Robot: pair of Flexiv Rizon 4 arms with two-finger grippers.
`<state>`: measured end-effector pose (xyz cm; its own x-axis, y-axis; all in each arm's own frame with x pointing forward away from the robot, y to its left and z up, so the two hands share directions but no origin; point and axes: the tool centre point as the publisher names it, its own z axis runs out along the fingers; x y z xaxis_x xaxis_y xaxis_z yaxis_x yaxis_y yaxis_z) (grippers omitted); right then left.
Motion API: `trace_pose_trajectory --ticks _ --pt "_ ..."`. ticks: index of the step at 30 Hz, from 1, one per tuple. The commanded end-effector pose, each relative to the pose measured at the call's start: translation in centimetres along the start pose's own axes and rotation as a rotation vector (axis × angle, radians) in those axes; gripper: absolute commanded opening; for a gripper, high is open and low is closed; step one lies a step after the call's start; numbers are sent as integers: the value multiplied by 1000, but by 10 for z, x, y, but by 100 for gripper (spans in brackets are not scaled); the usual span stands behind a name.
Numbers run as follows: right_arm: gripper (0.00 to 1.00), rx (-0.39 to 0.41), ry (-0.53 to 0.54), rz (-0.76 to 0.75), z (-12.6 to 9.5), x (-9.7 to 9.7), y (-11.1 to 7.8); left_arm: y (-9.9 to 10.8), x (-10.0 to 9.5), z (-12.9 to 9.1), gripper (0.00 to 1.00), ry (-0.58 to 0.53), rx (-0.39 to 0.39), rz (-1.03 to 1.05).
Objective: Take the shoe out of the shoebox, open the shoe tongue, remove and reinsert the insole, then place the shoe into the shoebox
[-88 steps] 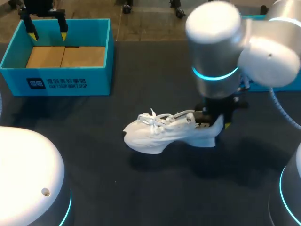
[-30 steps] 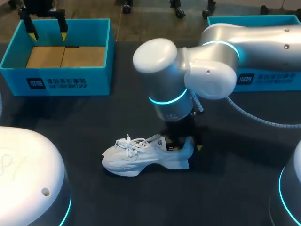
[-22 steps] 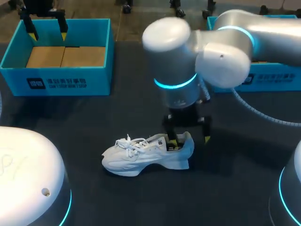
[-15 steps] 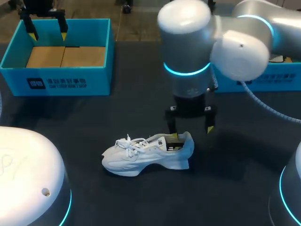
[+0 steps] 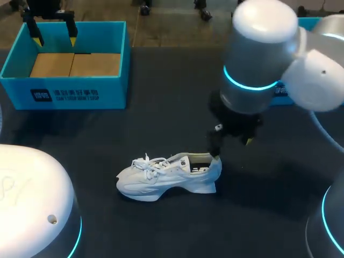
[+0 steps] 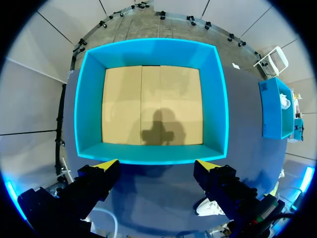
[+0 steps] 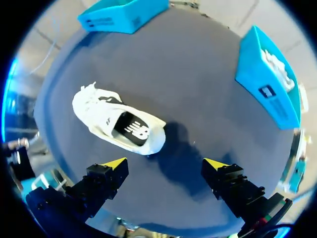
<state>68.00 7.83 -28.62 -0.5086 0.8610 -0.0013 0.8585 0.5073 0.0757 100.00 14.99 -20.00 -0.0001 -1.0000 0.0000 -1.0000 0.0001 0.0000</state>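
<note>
Two fingers of the right gripper (image 7: 166, 163) are standing spread, gripping nothing; the white shoe (image 7: 119, 126) is resting on the table (image 7: 208, 89) just ahead, heel nearest. It is looking light and soft-sided, so pinching the stiffer heel collar seems safest. The left gripper (image 6: 157, 164) is hovering spread over the teal shoebox (image 6: 89, 109).

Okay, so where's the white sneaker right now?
In the head view the white sneaker stands mid-table, toe to the left, with the right arm's open jaws just above its heel; the teal shoebox sits at the far left.
</note>
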Motion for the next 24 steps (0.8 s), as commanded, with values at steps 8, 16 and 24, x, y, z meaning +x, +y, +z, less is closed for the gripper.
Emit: trace_pose_trajectory --ticks 8,16,24 --pt "100 -318 691 -504 9 -16 -11 0 0 0 100 0 0 0" --pt "100 -722 854 -988 25 -31 -27 0 0 0 100 0 0 0" --pt "100 -722 854 -988 25 -31 -27 0 0 0 100 0 0 0"
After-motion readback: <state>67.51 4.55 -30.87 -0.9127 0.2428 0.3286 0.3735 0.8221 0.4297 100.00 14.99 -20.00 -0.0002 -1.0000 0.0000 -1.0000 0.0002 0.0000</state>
